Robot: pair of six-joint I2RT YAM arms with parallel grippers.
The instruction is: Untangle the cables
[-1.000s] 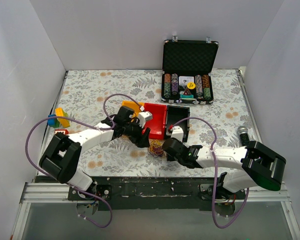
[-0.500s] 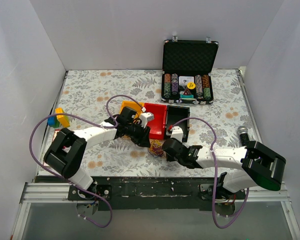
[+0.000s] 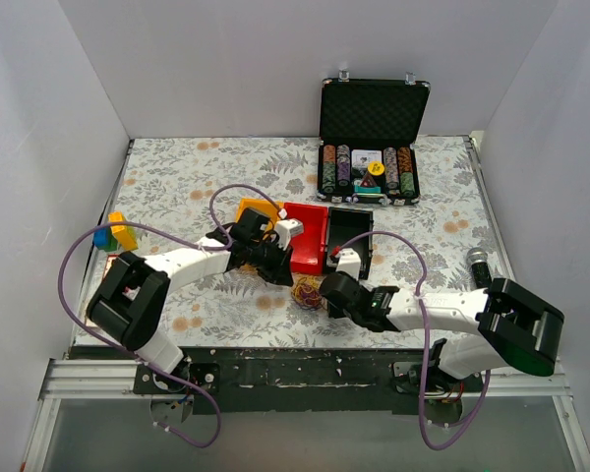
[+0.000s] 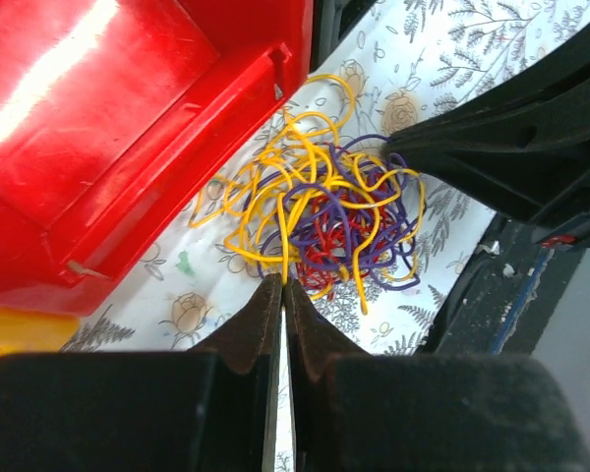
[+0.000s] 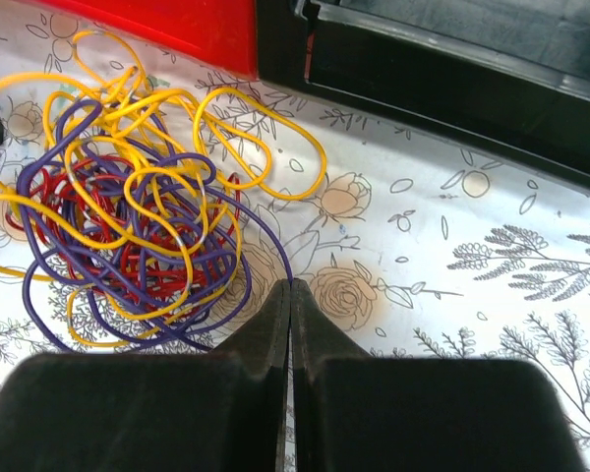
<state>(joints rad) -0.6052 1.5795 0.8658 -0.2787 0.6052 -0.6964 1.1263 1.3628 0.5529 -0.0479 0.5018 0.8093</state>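
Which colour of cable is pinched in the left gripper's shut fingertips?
The yellow cable: one yellow strand runs straight into the left gripper, while the red wire lies only in the clump and a purple one runs to the right gripper.

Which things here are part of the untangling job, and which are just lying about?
Job: cables in one clump; left gripper and right gripper, each shut at the clump's edge, apparently on a strand.

Lying about: red bin, black bin, orange bin, chip case, blocks.
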